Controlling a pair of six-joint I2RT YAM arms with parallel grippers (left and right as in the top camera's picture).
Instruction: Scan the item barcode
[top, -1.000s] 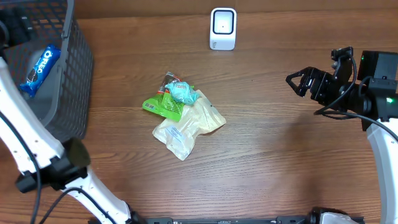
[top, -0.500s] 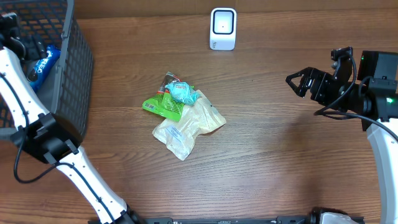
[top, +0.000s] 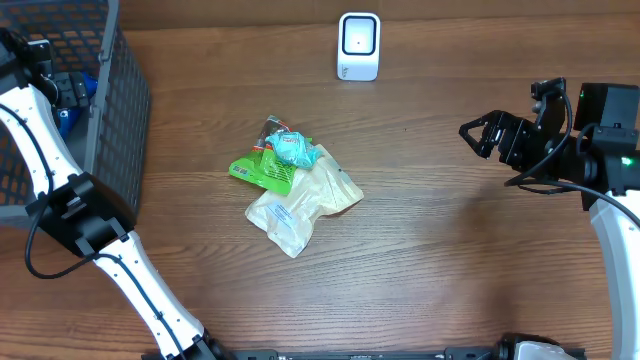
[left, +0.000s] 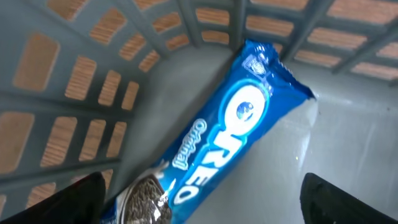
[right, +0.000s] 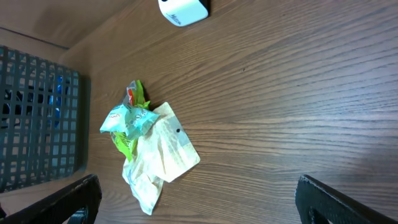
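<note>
Oreo pack (left: 242, 134) in the basket (top: 125, 110) shows overhead only as blue slivers behind the left gripper (left: 208, 199), whose fingers we see spread wide, gripping nothing; the right gripper (top: 480, 127) likewise gapes empty.

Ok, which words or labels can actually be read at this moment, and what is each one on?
"OREO": on the blue biscuit packet lying in the basket, left wrist view.
"Original": same packet, in smaller script beside the brand.
Scanner: dark marking on its side, too blurred to read.
Green pouch, teal packet, pale pouch: print too small to read.
</note>
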